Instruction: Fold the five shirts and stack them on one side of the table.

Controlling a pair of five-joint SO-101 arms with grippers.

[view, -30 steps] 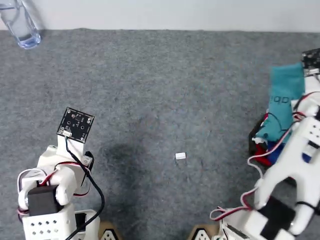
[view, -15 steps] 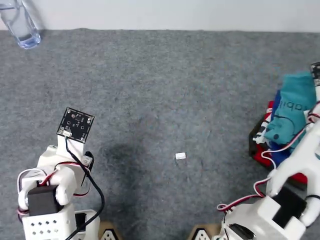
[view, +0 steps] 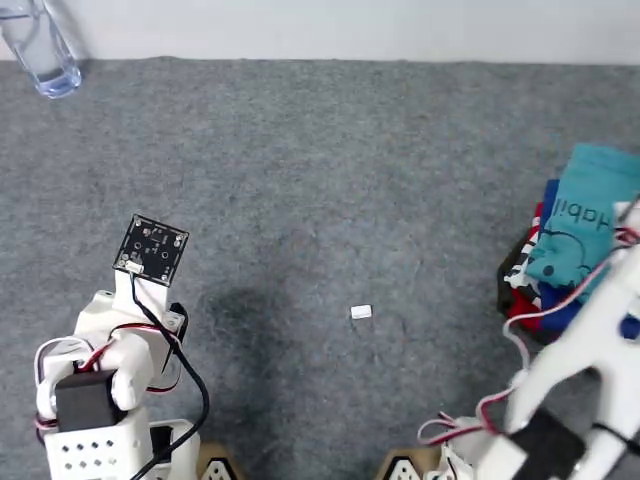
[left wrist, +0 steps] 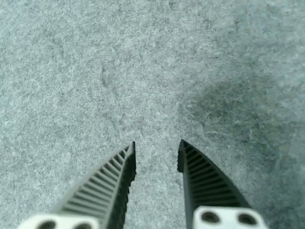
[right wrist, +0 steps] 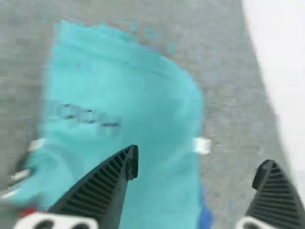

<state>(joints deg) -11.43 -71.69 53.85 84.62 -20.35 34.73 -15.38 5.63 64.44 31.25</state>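
- High view entry: a grey, felt-covered tabletop (view: 320,160) is carrying every item listed below.
- Item, stack of folded shirts (view: 522,300): it is sitting at the right edge of the tabletop, with red, blue and black-and-white striped layers showing along its side.
- Item, teal shirt (view: 585,225): folded with its dark print facing up, it is lying on top of that stack. In the right wrist view the teal shirt (right wrist: 119,109) is lying directly under the claw.
- Item, right gripper (right wrist: 200,157): its jaws are standing wide apart above the teal shirt and gripping nothing. The tips are not touching the cloth.
- Item, right arm (view: 580,340): it is leaning from the near edge toward the stack.
- Item, left gripper (left wrist: 156,145): its jaws are standing a little apart, holding nothing, and hanging over bare grey covering.
- Item, left arm (view: 110,350): it is sitting by the near left corner, well apart from the stack.
- Item, small white piece (view: 361,312): it is lying towards the near edge, between the two arms.
- Item, clear cup (view: 40,50): it is standing at the far left corner.
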